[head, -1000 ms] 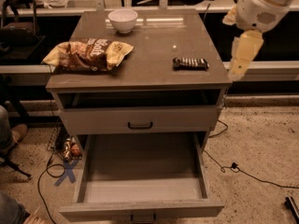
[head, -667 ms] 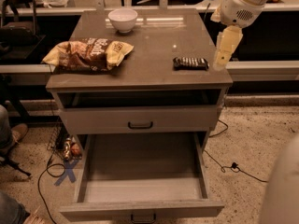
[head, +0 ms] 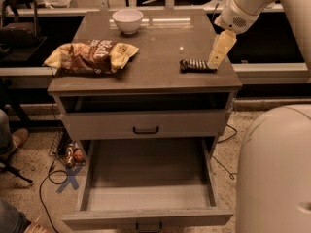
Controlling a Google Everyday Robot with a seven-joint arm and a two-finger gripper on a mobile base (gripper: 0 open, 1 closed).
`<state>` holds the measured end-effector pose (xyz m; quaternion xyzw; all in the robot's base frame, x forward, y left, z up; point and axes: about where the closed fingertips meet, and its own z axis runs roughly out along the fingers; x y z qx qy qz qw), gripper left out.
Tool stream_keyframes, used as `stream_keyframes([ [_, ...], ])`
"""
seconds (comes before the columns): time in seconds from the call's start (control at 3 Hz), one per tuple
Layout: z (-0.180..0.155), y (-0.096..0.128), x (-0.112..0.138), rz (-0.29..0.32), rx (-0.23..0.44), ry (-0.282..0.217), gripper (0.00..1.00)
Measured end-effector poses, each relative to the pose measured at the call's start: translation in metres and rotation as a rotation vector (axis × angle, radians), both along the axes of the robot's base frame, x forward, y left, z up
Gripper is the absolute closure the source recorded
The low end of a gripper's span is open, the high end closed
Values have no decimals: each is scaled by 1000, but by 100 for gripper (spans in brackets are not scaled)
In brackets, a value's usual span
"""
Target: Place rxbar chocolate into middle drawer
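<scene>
We see a wide grey cabinet with a flat brown top standing on a speckled floor. At the lower right, the robot's pale rounded body fills the corner of the view.

The middle drawer, a wide grey tray with low side walls and a small black handle on its flat front, stands pulled out below the cabinet. Above it sits the upper grey drawer front with a black handle, closed or nearly so, with a dark gap over it.

The pale, cream-coloured arm reaches down from the upper right over the cabinet's right rear corner. A big crumpled brown-and-yellow chip bag lies on the left part of the top, and a small white round bowl stands behind it near the back edge.

The tapered, pale yellow gripper points down at the right side of the top, its tip at the right end of the bar; we cannot tell how far it is open or whether it touches anything.

The rxbar chocolate, a small flat bar in a dark wrapper with pale stripes, lies flat on the cabinet top near the right front edge, well apart from the chip bag.
</scene>
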<state>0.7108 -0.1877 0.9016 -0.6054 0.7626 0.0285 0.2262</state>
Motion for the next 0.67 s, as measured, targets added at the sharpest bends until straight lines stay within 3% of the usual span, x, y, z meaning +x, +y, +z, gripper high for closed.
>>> stream_keyframes([
  [0.67,-39,5,29,-54,93,35,0],
])
